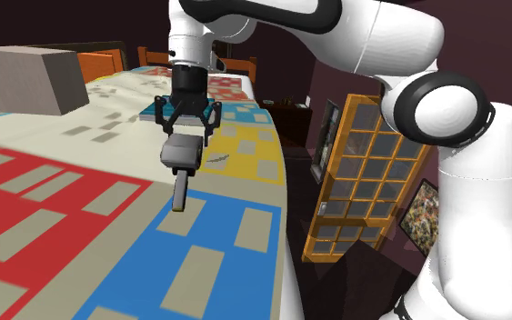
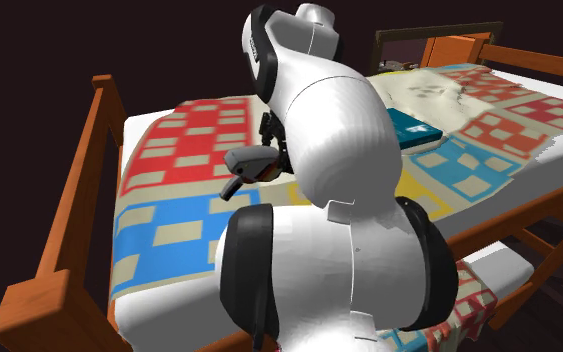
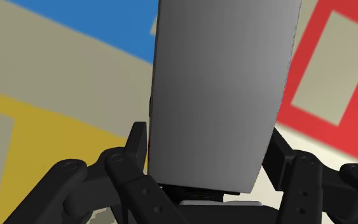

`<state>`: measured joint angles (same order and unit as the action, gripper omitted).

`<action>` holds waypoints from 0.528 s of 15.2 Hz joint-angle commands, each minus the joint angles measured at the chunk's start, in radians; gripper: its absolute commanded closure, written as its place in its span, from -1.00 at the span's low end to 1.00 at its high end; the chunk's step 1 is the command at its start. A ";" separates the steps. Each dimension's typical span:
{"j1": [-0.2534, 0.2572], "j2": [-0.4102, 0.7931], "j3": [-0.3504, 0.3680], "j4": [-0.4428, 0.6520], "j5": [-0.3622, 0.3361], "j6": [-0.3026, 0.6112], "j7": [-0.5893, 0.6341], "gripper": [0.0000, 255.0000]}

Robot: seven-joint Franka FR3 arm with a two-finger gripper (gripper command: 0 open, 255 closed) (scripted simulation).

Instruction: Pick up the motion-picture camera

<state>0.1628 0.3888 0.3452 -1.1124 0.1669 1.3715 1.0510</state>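
The motion-picture camera (image 1: pixel 180 156) is a plain grey box with a grey handle hanging below it. My black gripper (image 1: pixel 186 127) is shut on its top and holds it in the air above the patchwork bed cover (image 1: pixel 81 218). In the second exterior view the grey camera (image 2: pixel 248 160) hangs beside the arm, over the bed's red and blue patches. In the wrist view the camera's grey body (image 3: pixel 222 89) sits clasped between the two fingers (image 3: pixel 138 149), one on each side.
A teal flat object (image 1: pixel 158 111) lies on the bed behind the gripper. A grey block (image 1: pixel 28 77) stands at the shoulder view's left. An orange-framed door with glass panes stands beyond the bed's edge. Wooden bed rails (image 2: pixel 79 190) border the mattress.
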 commanded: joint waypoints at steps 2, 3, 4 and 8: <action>0.010 0.028 0.002 0.086 -0.007 -0.056 0.016 1.00; 0.014 0.039 0.002 0.117 -0.009 -0.075 0.022 1.00; 0.019 0.052 0.003 0.150 -0.012 -0.095 0.028 1.00; 0.046 0.121 0.005 0.320 -0.029 -0.193 0.057 1.00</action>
<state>0.2024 0.4924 0.3503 -0.8379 0.1420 1.2058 1.1019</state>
